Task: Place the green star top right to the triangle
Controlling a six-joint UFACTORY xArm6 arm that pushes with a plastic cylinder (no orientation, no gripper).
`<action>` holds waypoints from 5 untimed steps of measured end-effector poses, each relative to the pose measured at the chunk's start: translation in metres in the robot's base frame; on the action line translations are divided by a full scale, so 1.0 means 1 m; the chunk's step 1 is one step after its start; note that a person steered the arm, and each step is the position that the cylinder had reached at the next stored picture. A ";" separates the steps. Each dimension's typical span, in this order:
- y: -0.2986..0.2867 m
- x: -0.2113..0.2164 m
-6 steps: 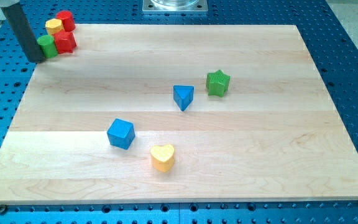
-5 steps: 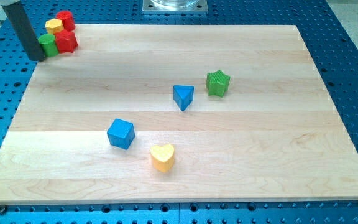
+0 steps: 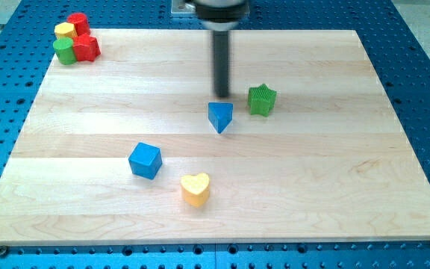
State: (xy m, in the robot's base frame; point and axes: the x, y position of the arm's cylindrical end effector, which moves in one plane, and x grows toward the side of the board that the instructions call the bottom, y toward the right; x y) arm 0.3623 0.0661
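The green star sits on the wooden board, right of centre. The blue triangle lies just to its lower left, a small gap between them. My tip sweeps low over the board just above the blue triangle and to the left of the green star, touching neither. The dark rod rises straight up from it toward the view's top.
A blue cube and a yellow heart lie lower left of the triangle. At the top-left corner a cluster holds two red blocks, a yellow block and a green block.
The rod has jumped from the top-left corner beside the block cluster to the board's middle, just above the blue triangle. The green round block and the red star block in the cluster have moved slightly right.
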 end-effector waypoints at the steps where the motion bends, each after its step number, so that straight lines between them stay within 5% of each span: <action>1: 0.104 0.002; 2: 0.112 0.057; 5: -0.151 0.009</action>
